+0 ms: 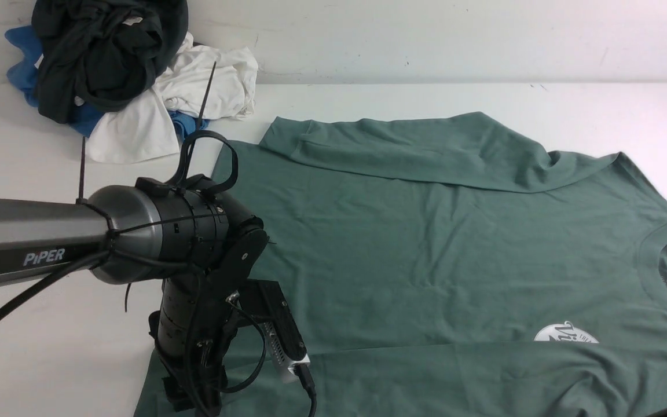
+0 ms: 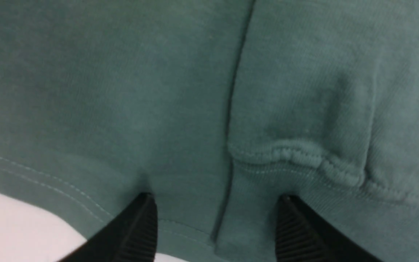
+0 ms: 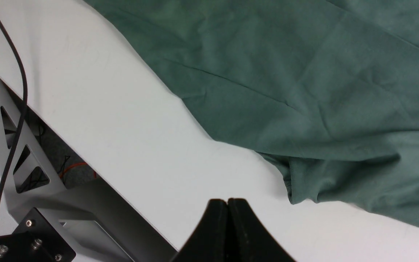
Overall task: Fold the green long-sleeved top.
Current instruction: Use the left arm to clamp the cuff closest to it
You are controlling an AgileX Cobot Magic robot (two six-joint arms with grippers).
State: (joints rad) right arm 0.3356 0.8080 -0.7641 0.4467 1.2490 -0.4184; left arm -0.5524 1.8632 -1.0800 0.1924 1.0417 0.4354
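The green long-sleeved top [image 1: 426,231] lies flat on the white table, neck [image 1: 652,255] to the right, white round logo [image 1: 565,335] near the front. Both sleeves are folded across the body, one along the far edge [image 1: 403,150], one along the near edge [image 1: 484,376]. My left arm [image 1: 194,324] points down over the top's near-left corner. In the left wrist view my left gripper [image 2: 215,198] stands open just above the cloth, with the sleeve cuff [image 2: 304,160] and the hem [image 2: 86,203] beneath it. My right gripper [image 3: 227,200] is shut and holds nothing, over bare table beside a folded edge of the top [image 3: 322,91].
A pile of dark [image 1: 107,69], white [image 1: 206,81] and blue [image 1: 21,63] garments sits at the far left by the wall. In the right wrist view the table's edge and a metal frame [image 3: 49,174] with a black cable lie close to my right gripper.
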